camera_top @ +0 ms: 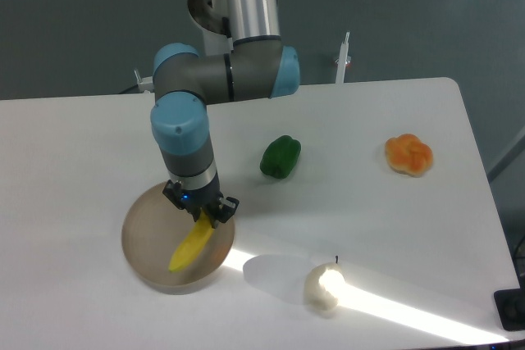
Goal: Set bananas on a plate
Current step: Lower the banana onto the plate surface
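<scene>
The gripper [205,212] has its fingers clamped on the banana's [191,247] upper end, over the plate [141,239], toward its 1 o'clock rim; white table [394,235] lies open rightward.

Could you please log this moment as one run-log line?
gripper: shut on banana | banana: over plate | release: pending

Only one view on my feed: fixed camera, high, facing the arm [221,79] across the table [98,145], angled steeply down. Middle distance; most of the tabletop fits, near edge cropped.
</scene>
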Motion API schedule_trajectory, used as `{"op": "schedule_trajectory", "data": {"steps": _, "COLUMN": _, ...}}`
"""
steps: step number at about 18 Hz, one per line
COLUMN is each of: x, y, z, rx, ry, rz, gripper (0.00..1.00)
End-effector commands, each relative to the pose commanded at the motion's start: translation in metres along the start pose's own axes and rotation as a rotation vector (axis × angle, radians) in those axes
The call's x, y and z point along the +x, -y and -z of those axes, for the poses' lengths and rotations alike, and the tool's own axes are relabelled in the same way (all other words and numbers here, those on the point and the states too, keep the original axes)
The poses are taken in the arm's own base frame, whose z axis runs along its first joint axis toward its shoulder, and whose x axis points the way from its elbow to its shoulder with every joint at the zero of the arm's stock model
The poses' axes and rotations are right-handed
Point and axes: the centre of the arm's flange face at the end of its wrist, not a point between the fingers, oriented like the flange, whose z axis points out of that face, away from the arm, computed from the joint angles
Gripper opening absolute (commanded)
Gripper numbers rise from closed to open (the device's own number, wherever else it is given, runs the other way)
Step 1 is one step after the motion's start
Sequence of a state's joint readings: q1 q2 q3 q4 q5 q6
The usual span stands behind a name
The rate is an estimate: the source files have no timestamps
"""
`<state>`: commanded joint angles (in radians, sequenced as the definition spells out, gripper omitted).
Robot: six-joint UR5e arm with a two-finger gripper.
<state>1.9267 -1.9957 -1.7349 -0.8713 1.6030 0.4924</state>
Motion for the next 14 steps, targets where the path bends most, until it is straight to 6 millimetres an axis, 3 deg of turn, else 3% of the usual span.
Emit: {"op": "schedule_trajectory", "data": {"steps": 14, "x": 0.008, "y": 0.003, "z": -0.025, "rx": -0.026, "ry": -0.015, "rz": -0.016, "gripper": 0.31}}
